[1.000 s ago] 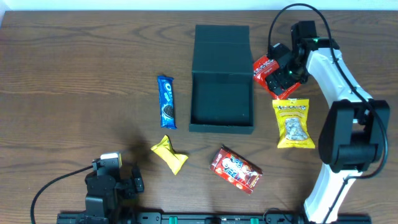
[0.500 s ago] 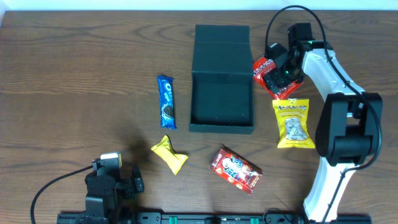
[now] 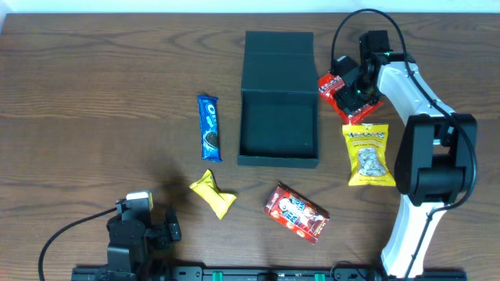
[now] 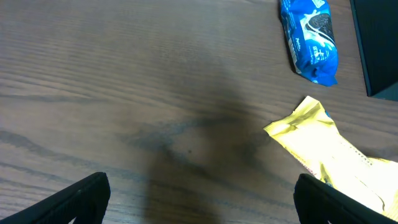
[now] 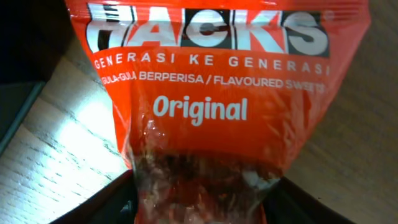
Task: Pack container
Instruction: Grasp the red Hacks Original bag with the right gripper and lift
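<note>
The square, dark teal-black rigid container stands open in the middle of the brown wooden counter, its flap lid lying flat behind it. Just to its right, the right claw pinches a glossy red plastic sweets packet. Only the right wrist view shows its lettering, "Original", and there the fingers are dark shapes cut off at the bottom edge. The left claw hangs spread wide near the counter's front edge, a crumpled yellow foil wrapper and a blue biscuit packet ahead of it. The overhead view alone shows a yellow sweets pouch and a red carton.
</note>
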Controlling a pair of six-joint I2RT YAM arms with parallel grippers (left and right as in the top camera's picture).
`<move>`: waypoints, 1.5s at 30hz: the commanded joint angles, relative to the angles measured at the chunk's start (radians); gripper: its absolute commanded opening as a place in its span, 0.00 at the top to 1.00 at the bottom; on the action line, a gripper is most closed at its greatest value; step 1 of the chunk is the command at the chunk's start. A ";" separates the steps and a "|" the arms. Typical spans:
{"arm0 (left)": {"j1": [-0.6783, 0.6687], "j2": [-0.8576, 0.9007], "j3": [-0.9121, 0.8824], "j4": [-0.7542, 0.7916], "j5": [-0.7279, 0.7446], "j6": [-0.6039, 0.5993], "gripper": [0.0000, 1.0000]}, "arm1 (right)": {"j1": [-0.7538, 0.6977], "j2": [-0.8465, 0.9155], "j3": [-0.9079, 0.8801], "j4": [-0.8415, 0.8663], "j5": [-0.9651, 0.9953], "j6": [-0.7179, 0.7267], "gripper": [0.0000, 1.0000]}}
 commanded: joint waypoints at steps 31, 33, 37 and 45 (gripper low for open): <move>0.006 -0.006 -0.036 -0.021 0.000 0.018 0.05 | 0.025 0.021 0.018 -0.017 -0.021 0.026 0.75; 0.006 -0.006 -0.036 -0.021 0.000 0.018 0.04 | 0.026 0.021 0.018 -0.018 -0.024 0.026 0.78; 0.006 -0.006 -0.036 -0.021 0.000 0.018 0.05 | 0.026 0.021 0.018 -0.018 -0.026 0.061 0.90; 0.006 -0.006 -0.036 -0.021 0.000 0.018 0.05 | 0.029 0.020 0.018 -0.030 -0.026 0.070 0.99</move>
